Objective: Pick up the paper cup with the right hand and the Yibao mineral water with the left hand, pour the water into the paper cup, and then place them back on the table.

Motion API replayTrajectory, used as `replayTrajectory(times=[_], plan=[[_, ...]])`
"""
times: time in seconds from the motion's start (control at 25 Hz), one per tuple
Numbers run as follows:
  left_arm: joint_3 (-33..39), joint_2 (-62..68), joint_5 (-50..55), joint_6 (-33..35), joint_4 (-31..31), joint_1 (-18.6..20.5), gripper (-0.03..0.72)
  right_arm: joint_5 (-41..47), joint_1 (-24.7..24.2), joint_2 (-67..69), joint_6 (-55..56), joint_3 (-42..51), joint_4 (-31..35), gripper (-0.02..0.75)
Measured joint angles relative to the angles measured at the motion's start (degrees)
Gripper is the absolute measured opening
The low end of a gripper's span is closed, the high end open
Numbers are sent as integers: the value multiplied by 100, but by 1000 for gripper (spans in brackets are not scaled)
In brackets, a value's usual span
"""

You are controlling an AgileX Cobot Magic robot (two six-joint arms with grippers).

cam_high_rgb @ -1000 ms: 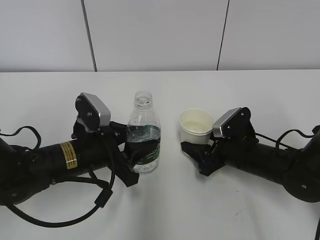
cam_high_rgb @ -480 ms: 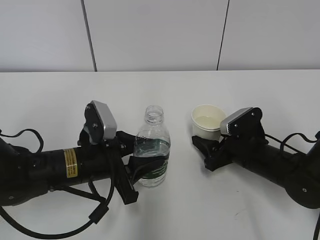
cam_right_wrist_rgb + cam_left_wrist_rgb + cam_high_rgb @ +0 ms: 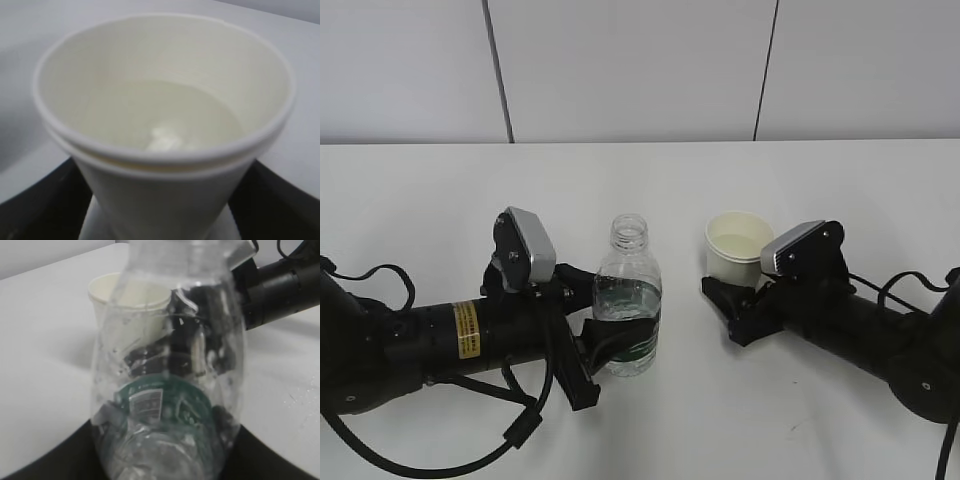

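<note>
Since the earlier frames both arms have carried the Yibao mineral water (image 3: 628,300) and the water-filled paper cup (image 3: 737,247) rightward and set them upright on the table (image 3: 650,175), so with the pour apparently done, the left hand (image 3: 588,345) and right hand (image 3: 725,305) stand with fingers apart around them, seemingly letting go.

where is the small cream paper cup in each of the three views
Exterior view: small cream-white paper cup, right of centre, at the right gripper.
Left wrist view: upper left, behind the clear ribbed plastic bottle.
Right wrist view: fills the frame.
Shared landmark: the cup's rolled rim.

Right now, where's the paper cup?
In the exterior view the paper cup stands upright on the table, right of centre, between the right claw's fingers and right of the water bottle.
</note>
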Motion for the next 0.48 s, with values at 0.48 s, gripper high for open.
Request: replayTrajectory(times=[0.48], plan=[[45,4,50,-128,43,0,546,0,0,4,123,259,-2,670]])
